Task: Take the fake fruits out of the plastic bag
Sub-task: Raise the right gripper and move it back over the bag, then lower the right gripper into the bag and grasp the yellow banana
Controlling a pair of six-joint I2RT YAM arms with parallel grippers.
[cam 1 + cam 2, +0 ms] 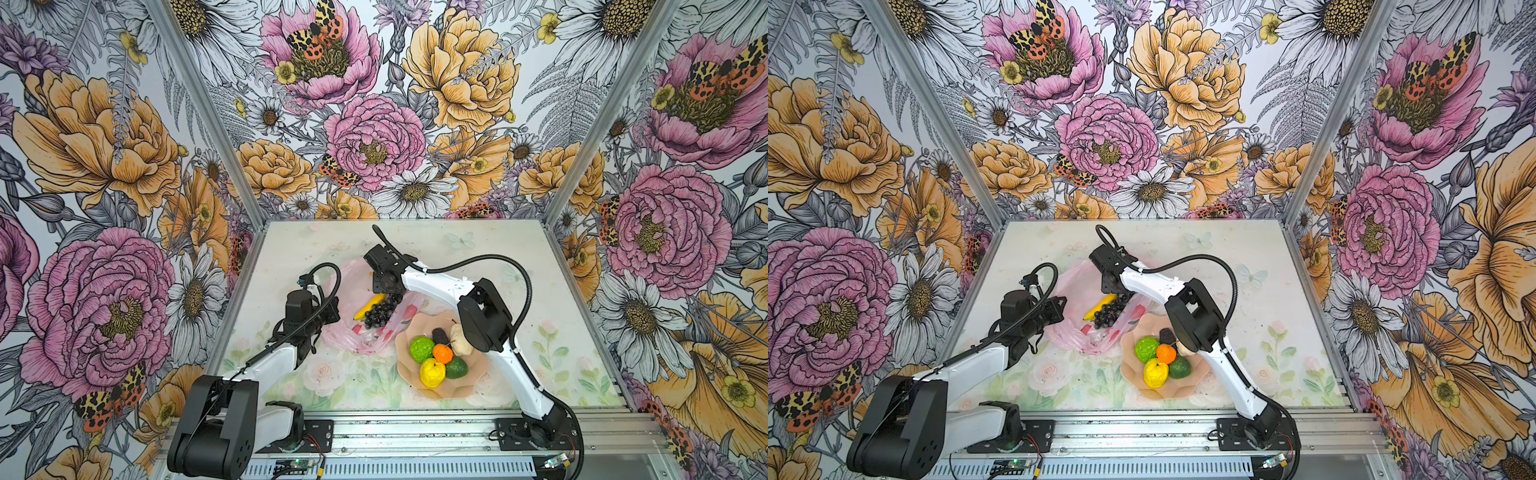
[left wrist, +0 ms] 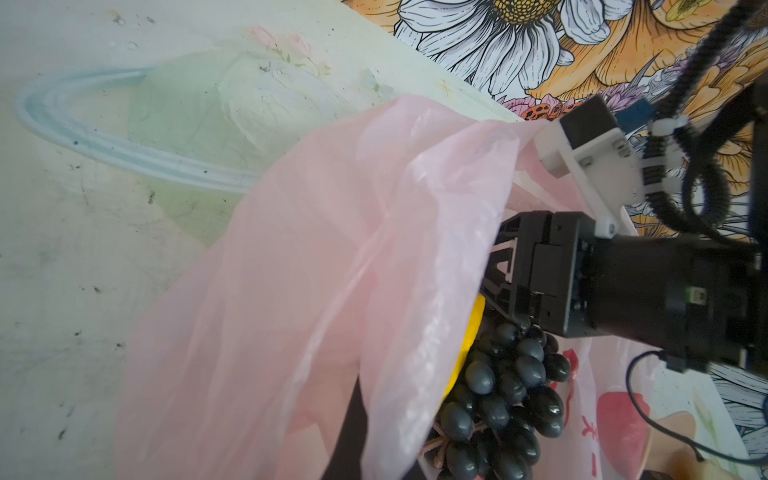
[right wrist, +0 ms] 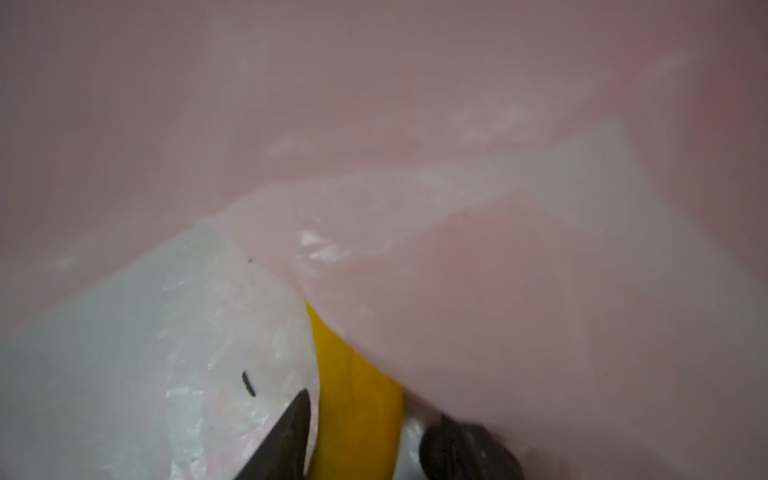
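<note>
The pink plastic bag (image 1: 347, 334) (image 2: 311, 291) lies open on the table left of the plate. Inside it are fake fruits: a yellow banana (image 1: 370, 306) (image 3: 357, 395), a dark grape bunch (image 1: 380, 314) (image 2: 507, 395) and another yellow thing, mostly hidden behind my right gripper. My left gripper (image 1: 329, 312) is shut on the bag's left edge and holds it up; the film hides its jaws in the left wrist view. My right gripper (image 1: 392, 296) (image 3: 365, 432) reaches into the bag mouth. It stands open astride the other yellow thing, with one finger (image 3: 291, 436) against its side.
A peach scalloped plate (image 1: 478, 380) at the front right holds a lime-green citrus (image 1: 422, 348), an orange (image 1: 442, 353), a lemon (image 1: 432, 372), an avocado (image 1: 456, 368), a whitish lump (image 1: 460, 338) and a dark lump (image 1: 440, 334). The right arm passes over the plate's far side.
</note>
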